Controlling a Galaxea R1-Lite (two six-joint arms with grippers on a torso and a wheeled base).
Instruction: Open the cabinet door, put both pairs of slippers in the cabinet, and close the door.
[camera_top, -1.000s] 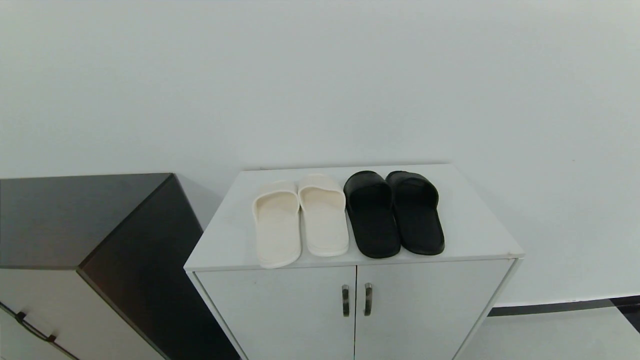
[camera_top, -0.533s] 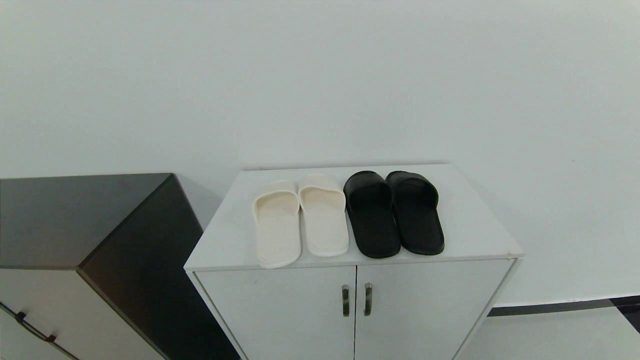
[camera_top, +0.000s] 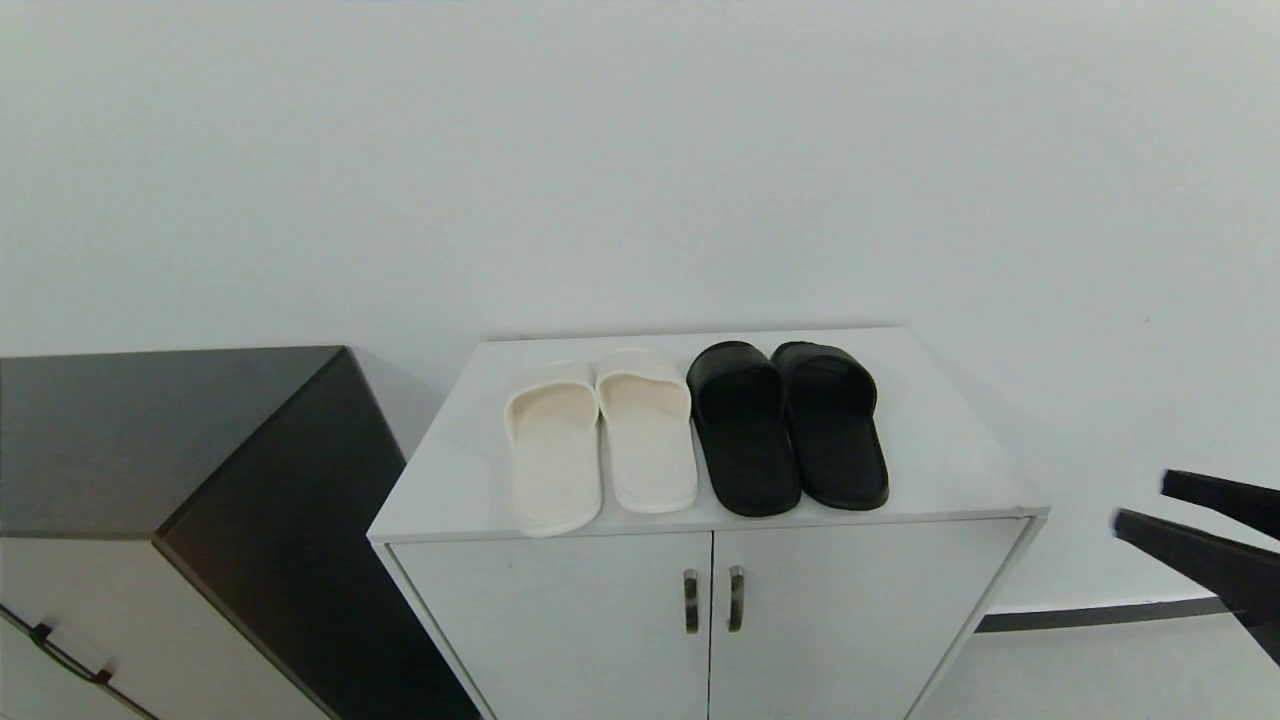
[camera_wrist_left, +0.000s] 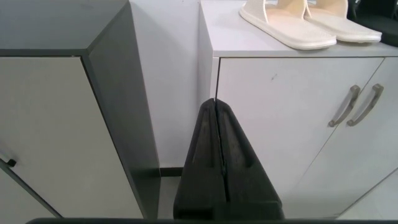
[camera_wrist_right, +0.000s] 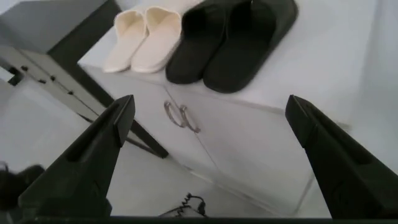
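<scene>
A white cabinet (camera_top: 560, 620) stands against the wall with both doors shut and two metal handles (camera_top: 712, 598) side by side at the middle. On its top lie a pair of cream slippers (camera_top: 598, 440) on the left and a pair of black slippers (camera_top: 790, 425) on the right. My right gripper (camera_top: 1140, 505) is open at the right edge of the head view, beside the cabinet's right side and apart from it. Its wrist view shows the black slippers (camera_wrist_right: 233, 38), cream slippers (camera_wrist_right: 142, 37) and handles (camera_wrist_right: 180, 116) between the spread fingers. My left gripper (camera_wrist_left: 216, 107) is shut and empty, low in front of the cabinet's left corner (camera_wrist_left: 211, 59).
A dark-topped cabinet (camera_top: 170, 440) with a black drawer handle (camera_top: 65, 655) stands close to the left of the white one, with a narrow gap between them. A plain white wall is behind. Bare floor (camera_top: 1100, 670) lies to the right.
My right gripper has come into the head view at the right edge. The slippers and the cabinet doors have not moved.
</scene>
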